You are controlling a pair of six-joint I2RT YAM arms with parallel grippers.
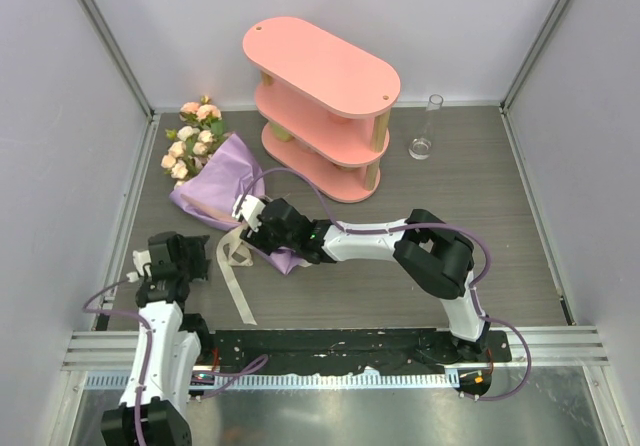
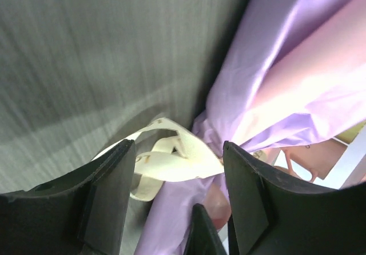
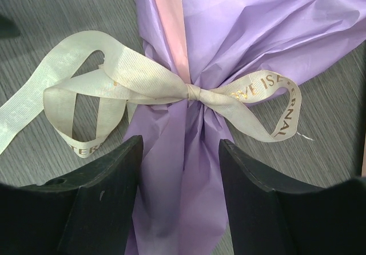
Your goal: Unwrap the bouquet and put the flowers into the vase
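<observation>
The bouquet [image 1: 214, 180] lies at the left on the table, its flowers [image 1: 192, 136] pointing to the far left out of the purple paper [image 3: 246, 32]. A cream ribbon [image 3: 143, 80] is tied in a bow round the paper's narrow neck, and its tails trail toward the near edge [image 1: 234, 284]. My right gripper [image 1: 250, 218] [image 3: 180, 142] is part open at the wrapped stem end just below the bow. The left gripper [image 1: 204, 264] [image 2: 178, 147] stands open at the ribbon loops [image 2: 171, 164], which show between its fingers. The vase [image 1: 424, 130] stands upright at the back right.
A pink three-tier oval shelf [image 1: 322, 98] stands at the back middle, between the bouquet and the vase. Grey walls close in the left, back and right sides. The arms' black base rail [image 1: 340, 351] runs along the near edge.
</observation>
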